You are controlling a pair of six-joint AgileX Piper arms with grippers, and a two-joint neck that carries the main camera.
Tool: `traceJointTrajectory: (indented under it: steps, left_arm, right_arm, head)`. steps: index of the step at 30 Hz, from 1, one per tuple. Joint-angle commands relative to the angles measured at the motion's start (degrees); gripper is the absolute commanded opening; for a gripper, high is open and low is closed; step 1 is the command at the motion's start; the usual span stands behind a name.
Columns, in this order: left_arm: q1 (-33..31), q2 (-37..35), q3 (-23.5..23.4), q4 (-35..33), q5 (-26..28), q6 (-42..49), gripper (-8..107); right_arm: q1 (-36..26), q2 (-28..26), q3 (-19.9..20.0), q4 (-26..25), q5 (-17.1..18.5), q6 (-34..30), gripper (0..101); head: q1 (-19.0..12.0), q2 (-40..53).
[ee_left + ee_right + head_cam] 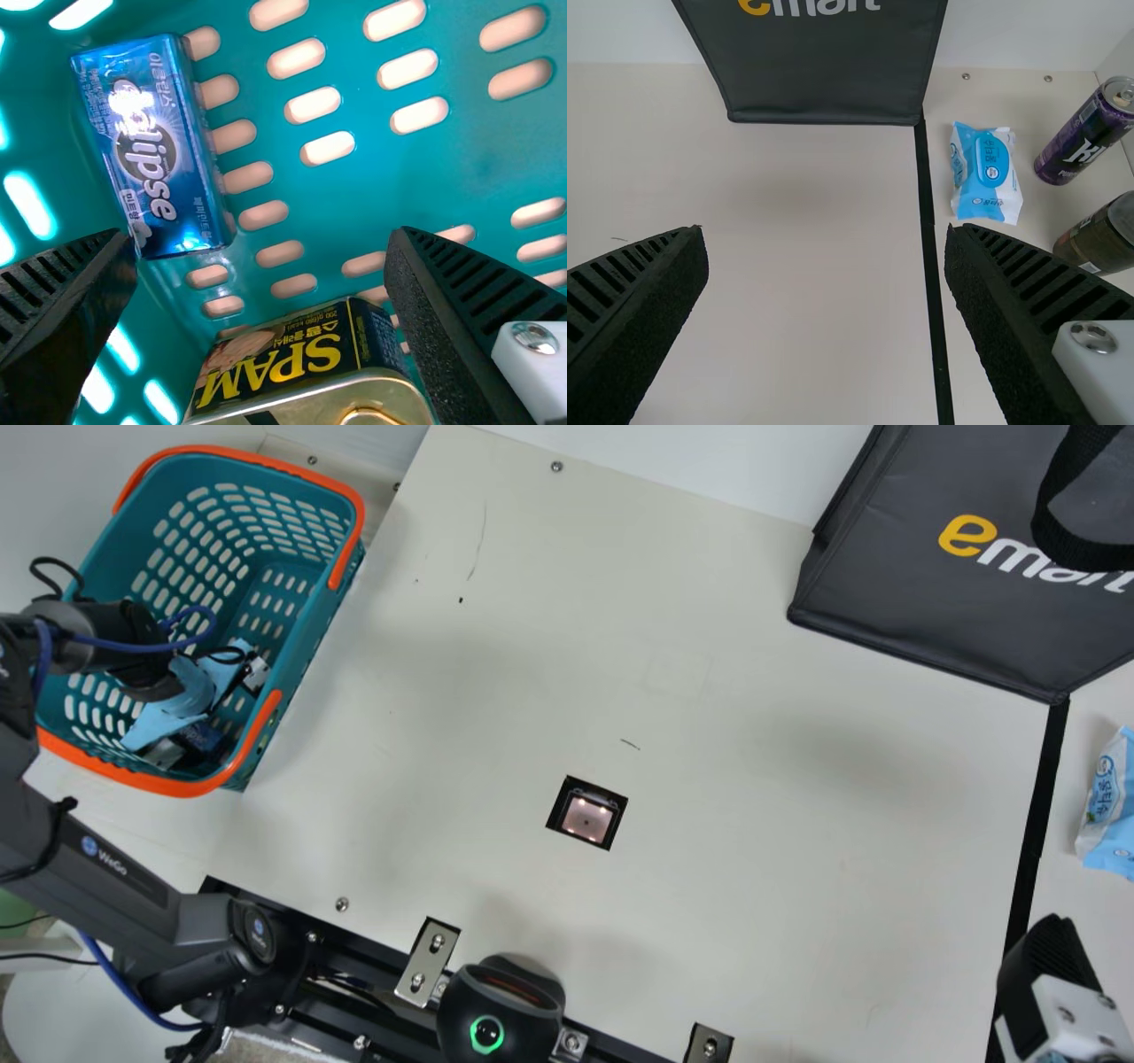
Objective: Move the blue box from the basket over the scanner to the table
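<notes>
Cream table (pixel 709 691), three edges running out of the main view. Dark bag (pixel 939 602) at its far right, cut off by the frame; its contents can't be made out.

Teal basket (pixel 177 786), orange rim, slotted walls, at the table's left. Holds the blue box and a tin. Left arm (pixel 97 859) reaches over its rim, partly covering the inside.

Left gripper (pixel 182 691) down in the basket: fingers spread wide, nothing pinched. Main view hides its tips behind the gripper's own body.

Right gripper (pixel 1045 965) over the table's right side, cut off in the main view; right wrist view has its fingers well apart, nothing between the pads.

Far right, right wrist view: brown jar (pixel 1103 235) and purple can (pixel 1090 128), both cut by the frame, near the pale-blue wipes pack (pixel 988 177).

Tin (pixel 310 363), dark label, ring-pull end towards the left wrist camera, partly cut off there.

Blue box (pixel 151 150) in the basket, near the tin, broad printed face to the camera. Long axis roughly along the way the left gripper's fingers point, somewhat canted; one short end lies by a fingertip. Contact with that finger: can't tell. Flat or leaning: can't tell. Dim jumble in the main view there.

Scanner (pixel 586 819): small lit window, black-edged, set in the table.
</notes>
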Motion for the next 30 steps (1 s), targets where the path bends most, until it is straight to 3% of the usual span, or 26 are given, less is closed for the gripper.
traceJointTrajectory:
  steps: [1,19,30]
  left_arm:
    - [0.05,0.28,-0.12,-0.05,-0.34,0.09,90]
    - [-1.81,0.31,0.45,-4.30,-5.80,4.21,90]
    - [-3.11,-4.72,1.68,-8.14,-4.67,5.99,90]
  right_arm:
    - [0.00,0.00,0.00,0.00,0.00,0.00,95]
    - [0.00,0.00,0.00,0.00,-0.05,0.00,95]
    - [0.00,0.00,0.00,0.00,-0.05,0.00,95]
  head:
    - [-1.66,0.14]
    - [-1.66,0.14]
    - [-1.66,0.14]
